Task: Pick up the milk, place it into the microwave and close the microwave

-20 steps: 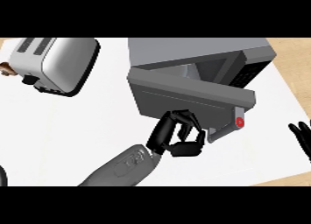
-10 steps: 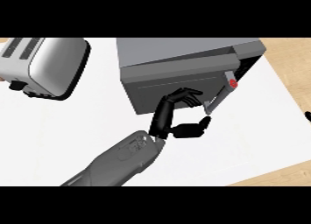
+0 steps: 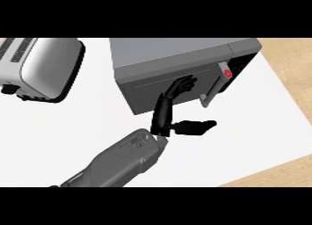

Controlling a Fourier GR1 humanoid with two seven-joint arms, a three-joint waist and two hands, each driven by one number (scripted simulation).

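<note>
Single head view, steeply down, close over counter (image 3: 48, 132), microwave (image 3: 177, 57) ahead.

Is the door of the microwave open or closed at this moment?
Closed: the microwave door lies flush against the body, no gap showing by its handle. The left hand presses flat on it.

grey microwave (image 3: 165, 90), silver toaster (image 3: 38, 66), black robot hand (image 3: 168, 112)
</note>
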